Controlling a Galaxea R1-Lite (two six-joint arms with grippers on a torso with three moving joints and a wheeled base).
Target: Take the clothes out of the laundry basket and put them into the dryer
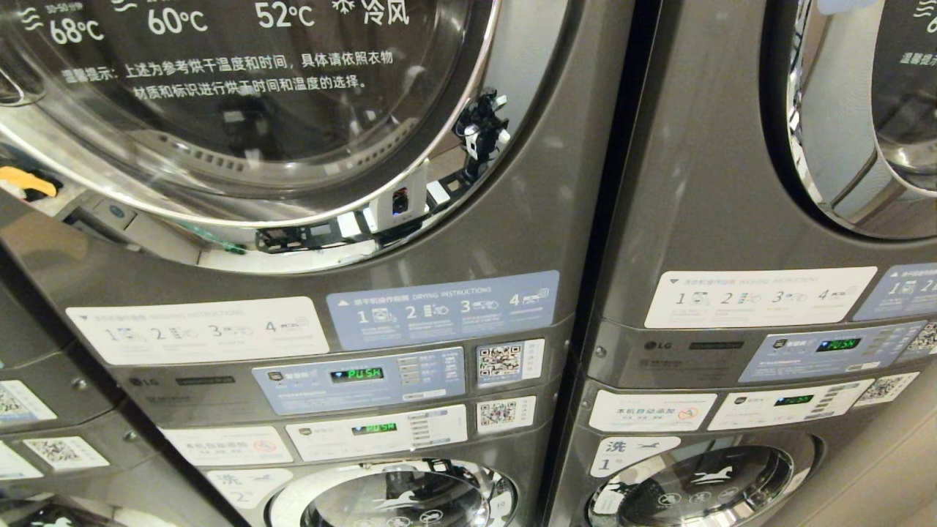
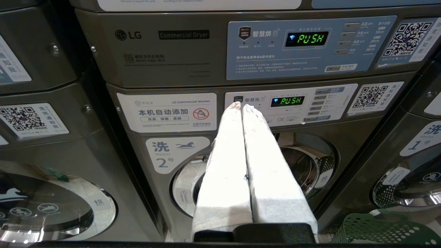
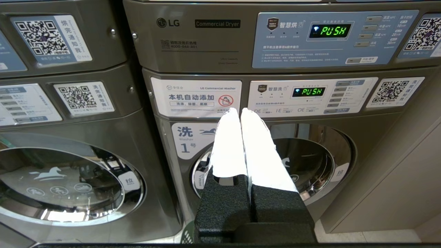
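Note:
The dryer's round glass door (image 1: 241,110) fills the upper left of the head view and is closed. Its control panel (image 2: 310,44) sits above the washer panel. The green lattice laundry basket (image 2: 382,229) stands on the floor before the machines, between washers 2 and 1; a sliver of its rim (image 3: 187,237) shows in the right wrist view. The clothes are out of view. My left gripper (image 2: 241,106) is shut and empty, held low in front of washer 2. My right gripper (image 3: 240,111) is shut and empty, facing washer 1. Neither arm shows in the head view.
Two stacked grey washer-dryer columns stand side by side, with a third at the left. Washer 2's door (image 2: 310,165) and washer 1's door (image 3: 310,162) are below the panels. A beige wall (image 3: 406,179) flanks the right column.

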